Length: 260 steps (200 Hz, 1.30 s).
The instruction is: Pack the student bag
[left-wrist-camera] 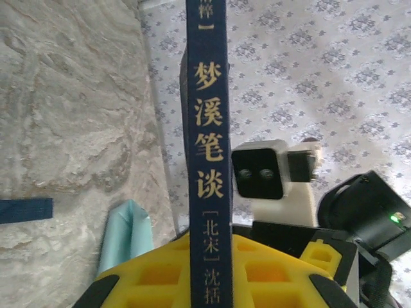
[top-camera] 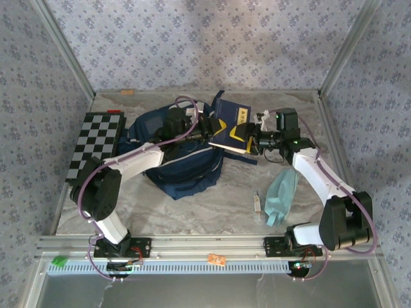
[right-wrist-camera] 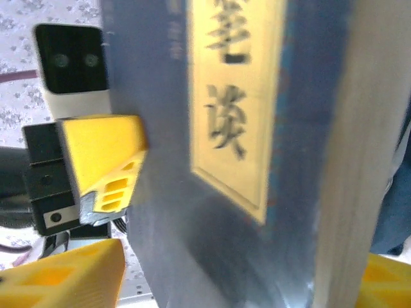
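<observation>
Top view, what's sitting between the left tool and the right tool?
A navy book with gold lettering spans the gap between the left tool and right tool, seen in the top view and close up in both wrist views.

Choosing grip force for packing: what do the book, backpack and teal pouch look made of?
The book: navy matte cover, likely paper board or cloth, gold printed characters. The backpack: navy woven-looking fabric, soft folds. The teal pouch: thin, limp; fabric or plastic, unclear.
</observation>
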Available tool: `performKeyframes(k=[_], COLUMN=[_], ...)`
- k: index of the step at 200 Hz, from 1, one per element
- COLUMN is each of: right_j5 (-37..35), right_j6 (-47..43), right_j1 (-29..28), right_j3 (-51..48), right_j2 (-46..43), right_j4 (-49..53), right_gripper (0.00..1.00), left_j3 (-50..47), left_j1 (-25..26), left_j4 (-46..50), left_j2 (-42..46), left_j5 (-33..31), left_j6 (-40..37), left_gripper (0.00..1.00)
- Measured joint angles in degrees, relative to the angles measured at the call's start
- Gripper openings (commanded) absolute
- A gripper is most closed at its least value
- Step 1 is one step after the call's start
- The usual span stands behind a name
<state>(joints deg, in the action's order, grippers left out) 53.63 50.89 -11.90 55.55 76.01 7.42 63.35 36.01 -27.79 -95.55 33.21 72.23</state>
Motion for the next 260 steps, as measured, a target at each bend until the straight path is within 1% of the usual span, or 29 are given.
performKeyframes(k=[29,35,46,53,64,69,78,89,100,110,130,150,170,192,200,209,217,231,240,260], right_j5=[-0.3,-0.2,0.0,0.3,0.2,0.1,-0.7,-2.6,-4.4,-5.7,-7.5,-8.5,-9.4,-9.6,-9.6,-9.6,-9.6,-9.7,-9.7,-9.7], right_j6=[1.7,1.6,1.4,1.0,0.3,-0.4,-1.9,-4.4,-7.1,-9.1,-13.2,-16.6,-18.6,-19.6,-19.9,-20.1,-20.3,-20.6,-20.8,-21.6], right_j1=[0.6,0.7,0.7,0.8,1.0,1.4,2.4,4.5,7.0,9.2,12.4,13.8,14.5,14.9,14.9,14.9,14.9,14.9,14.9,14.9], right_j3=[-0.2,-0.2,-0.1,-0.1,0.1,0.3,1.0,2.4,3.4,3.8,3.8,3.8,3.7,3.0,2.8,2.5,2.4,2.3,2.3,2.3], right_j2=[-1.2,-1.2,-1.2,-1.3,-1.5,-1.8,-2.3,-3.5,-5.3,-7.2,-10.5,-11.1,-11.1,-11.1,-11.1,-11.1,-11.0,-10.8,-10.8,-10.8], right_j4=[-1.1,-1.1,-0.7,-0.2,1.6,2.9,6.0,11.0,16.0,19.5,25.9,31.0,34.1,34.4,34.5,34.5,34.5,34.6,34.8,35.8], right_gripper=[0.16,0.10,0.02,0.00,0.00,0.00,0.00,0.00,0.00,0.00,0.00,0.00,0.00,0.00,0.00,0.00,0.00,0.00,0.00,0.00], left_j3=[-0.2,-0.2,-0.2,-0.2,-0.2,-0.2,-0.2,-0.1,0.5,1.8,5.4,8.0,9.4,11.1,12.2,13.4,14.3,14.9,15.1,16.9], left_j1=[0.0,0.0,0.1,0.1,0.4,0.4,0.4,0.6,1.2,2.8,6.9,10.6,13.4,14.8,14.9,14.8,14.9,14.9,14.9,14.9], left_j4=[2.9,3.4,4.7,5.9,8.6,10.4,15.3,23.1,31.2,38.6,49.4,56.2,60.0,63.0,63.8,64.5,65.1,65.4,65.5,67.3], left_j2=[2.3,2.6,3.1,3.2,3.6,4.1,5.2,7.4,9.5,10.8,10.4,7.3,2.8,-3.0,-5.1,-7.2,-8.7,-9.7,-9.8,-9.8], left_j5=[-1.7,-2.0,-2.7,-3.0,-3.0,-3.0,-3.6,-6.4,-10.8,-15.5,-22.0,-26.4,-30.0,-34.5,-36.4,-37.9,-38.8,-40.2,-40.6,-41.4], left_j6=[-2.4,-3.0,-4.3,-5.6,-7.7,-9.7,-13.1,-19.5,-26.4,-32.9,-44.1,-52.3,-57.9,-61.2,-61.9,-62.3,-63.1,-64.2,-64.7,-65.5], left_gripper=[0.00,0.02,0.11,0.18,0.33,0.37,0.41,0.47,0.48,0.49,0.49,0.48,0.48,0.47,0.43,0.35,0.24,0.11,0.00,0.00])
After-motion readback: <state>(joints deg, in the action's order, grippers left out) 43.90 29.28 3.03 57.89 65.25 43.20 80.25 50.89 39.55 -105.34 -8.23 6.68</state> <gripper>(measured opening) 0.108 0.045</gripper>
